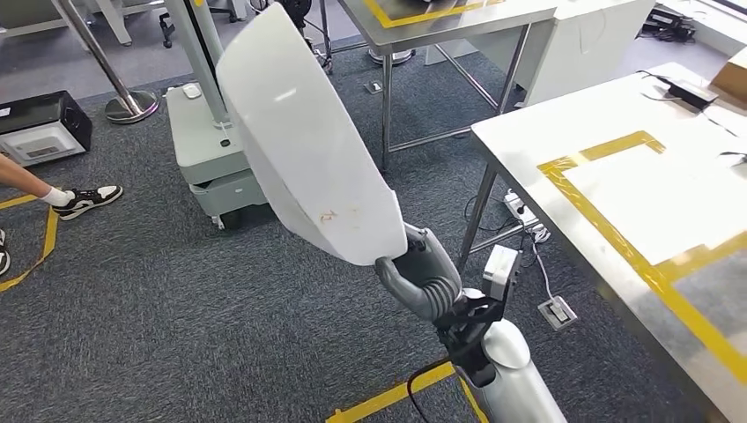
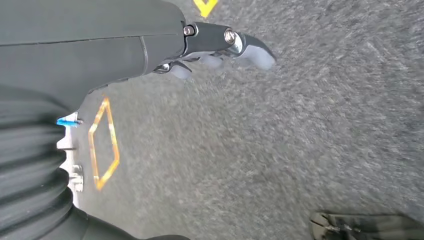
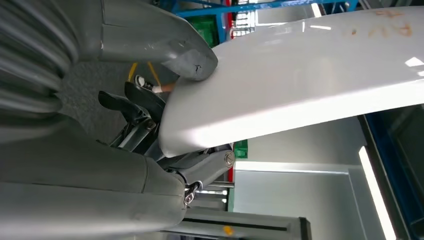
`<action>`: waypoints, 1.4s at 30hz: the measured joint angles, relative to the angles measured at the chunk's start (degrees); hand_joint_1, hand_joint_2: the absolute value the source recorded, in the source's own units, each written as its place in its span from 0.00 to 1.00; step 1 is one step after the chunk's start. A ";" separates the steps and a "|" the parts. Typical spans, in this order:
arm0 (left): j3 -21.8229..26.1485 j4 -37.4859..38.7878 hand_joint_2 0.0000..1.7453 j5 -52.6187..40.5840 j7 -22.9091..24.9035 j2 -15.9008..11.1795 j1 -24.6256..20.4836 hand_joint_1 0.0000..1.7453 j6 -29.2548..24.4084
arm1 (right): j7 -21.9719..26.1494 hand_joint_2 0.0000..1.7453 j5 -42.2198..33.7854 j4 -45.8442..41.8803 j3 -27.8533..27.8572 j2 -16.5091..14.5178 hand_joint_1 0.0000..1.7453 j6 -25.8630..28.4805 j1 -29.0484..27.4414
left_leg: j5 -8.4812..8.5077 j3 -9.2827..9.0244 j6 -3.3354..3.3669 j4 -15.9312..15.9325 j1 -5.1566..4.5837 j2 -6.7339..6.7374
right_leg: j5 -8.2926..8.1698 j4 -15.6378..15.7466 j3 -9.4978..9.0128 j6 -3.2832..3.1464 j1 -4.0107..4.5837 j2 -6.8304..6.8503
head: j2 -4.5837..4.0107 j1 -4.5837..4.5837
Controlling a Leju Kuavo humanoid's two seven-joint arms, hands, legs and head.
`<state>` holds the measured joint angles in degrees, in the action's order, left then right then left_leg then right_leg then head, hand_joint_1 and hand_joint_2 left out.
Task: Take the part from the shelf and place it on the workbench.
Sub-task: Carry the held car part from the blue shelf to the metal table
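Observation:
My right hand (image 1: 423, 275) grips the narrow lower end of a large white curved part (image 1: 304, 141), which rises up and to the left over the grey carpet. In the right wrist view the thumb (image 3: 187, 55) presses on the part (image 3: 310, 90) and the fingers (image 3: 150, 120) clamp its edge from the other side. The workbench (image 1: 617, 194) with a yellow tape rectangle stands to the right, apart from the part. My left hand (image 2: 220, 47) hangs over the carpet, fingers loosely apart, holding nothing.
A grey wheeled cabinet (image 1: 207, 145) stands behind the part. A metal table (image 1: 440, 26) is at the back. A person's shoe (image 1: 88, 200) shows at the left edge. A power strip (image 1: 524, 211) and cables lie under the workbench. Yellow floor tape (image 1: 388, 397) runs near my arm.

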<state>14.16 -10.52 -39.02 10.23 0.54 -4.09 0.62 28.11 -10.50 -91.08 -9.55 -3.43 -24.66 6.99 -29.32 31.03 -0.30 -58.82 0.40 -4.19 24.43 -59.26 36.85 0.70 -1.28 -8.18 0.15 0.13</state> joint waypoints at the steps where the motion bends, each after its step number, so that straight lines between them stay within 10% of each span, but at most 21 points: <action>1: 0.00 -0.02 1.00 -0.08 0.04 -0.01 -0.31 0.00 0.08 | -0.54 1.00 -0.38 0.92 -0.08 0.05 1.00 -0.10 1.89 | 0.39 -0.16 0.42 0.36 0.01 0.75 | 0.17 -0.34 0.34 0.25 0.08 0.86 | 0.00 0.04; 4: 0.00 -0.05 1.00 -0.08 0.05 -0.01 -0.78 0.00 -0.03 | -1.31 1.00 -1.15 3.55 -0.79 0.15 1.00 -0.32 7.00 | 1.07 -0.18 1.27 1.05 -0.12 3.31 | 4.46 -7.72 3.93 0.57 0.66 6.37 | 0.00 0.33; 7: 0.00 0.03 1.00 0.02 0.28 -0.02 -0.74 0.00 -0.35 | -1.58 1.00 -1.54 5.05 -1.74 0.15 1.00 -0.48 9.42 | 0.95 0.05 1.42 0.83 -0.29 5.92 | 7.35 -15.64 7.20 0.90 0.65 7.72 | 0.00 0.40; 13: 0.02 0.08 1.00 0.95 0.90 -0.02 -0.60 0.00 -1.13 | -1.54 1.00 -2.28 5.53 -3.08 0.20 1.00 -0.36 10.38 | -0.11 0.04 0.40 -0.21 -0.67 9.40 | 1.78 -0.32 -1.38 -0.85 1.46 11.62 | 0.00 0.35; 17: 0.02 0.13 1.00 1.06 1.49 0.08 -0.41 0.00 -1.25 | -1.32 1.00 -2.71 5.74 -3.37 0.40 1.00 0.07 10.31 | -1.38 0.24 -0.82 -1.32 -0.41 8.94 | 1.18 0.41 -1.48 -2.44 1.32 9.36 | 0.01 0.34; 22: 0.02 0.34 1.00 1.00 1.89 -0.07 0.24 0.00 -0.84 | -0.87 1.00 -3.86 6.38 -3.89 0.44 1.00 0.52 9.90 | -7.21 7.15 -1.65 -15.51 0.04 4.48 | 0.86 0.60 -1.50 -2.94 0.98 6.17 | 0.00 0.25; 26: 0.02 0.42 1.00 0.69 1.84 -0.05 0.22 0.00 -0.54 | -0.66 1.00 -4.65 7.09 -4.06 0.46 1.00 0.37 9.55 | -0.47 2.74 -1.60 -4.57 0.53 1.50 | 0.82 0.07 -1.33 -2.44 0.84 3.17 | 0.00 0.24; 29: 0.02 0.46 1.00 0.45 1.70 0.01 -0.05 0.00 -0.20 | -0.53 1.00 -4.98 7.31 -4.16 0.43 1.00 0.29 9.06 | 0.40 0.87 -1.19 -0.55 0.58 -0.96 | 0.19 0.21 -0.60 -1.07 0.60 1.21 | 0.00 0.22; 32: 0.02 0.42 1.00 0.30 1.67 0.14 -0.29 0.00 0.16 | -0.55 1.00 -5.01 7.33 -4.23 0.46 1.00 0.26 8.12 | 1.17 0.76 0.14 0.08 0.54 1.34 | 0.36 -0.30 0.21 -0.08 0.57 2.18 | 0.00 0.34; 35: 0.02 0.42 1.00 0.04 1.42 0.24 -0.27 0.00 0.49 | -0.57 1.00 -4.99 7.39 -4.41 0.46 1.00 0.26 7.78 | 1.52 0.92 1.11 0.50 0.33 3.94 | 5.52 -9.32 4.30 0.19 0.83 6.98 | 0.00 0.63; 38: 0.21 0.44 1.00 0.65 1.03 0.27 -0.17 0.00 0.63 | -0.52 1.00 -4.94 7.61 -4.51 0.52 1.00 0.25 7.05 | 1.50 1.06 1.21 0.42 0.16 6.64 | 7.55 -15.77 6.61 0.46 0.78 7.69 | 0.00 0.63; 42: 1.46 0.43 1.00 2.74 0.58 0.49 -0.33 0.00 0.71 | -0.32 1.00 -4.78 7.68 -4.55 0.56 1.00 0.16 6.68 | 1.03 1.12 0.65 -0.20 -0.07 9.40 | 2.54 -2.06 -1.52 -0.19 1.20 10.63 | 0.00 0.60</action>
<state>15.62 -10.09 -36.28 10.81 1.03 -4.41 1.33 27.79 -15.28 -83.41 -14.09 -2.87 -24.50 13.66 -28.28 32.15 0.35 -59.01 0.33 5.21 26.97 -61.32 35.33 0.51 -0.07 2.45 0.15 0.73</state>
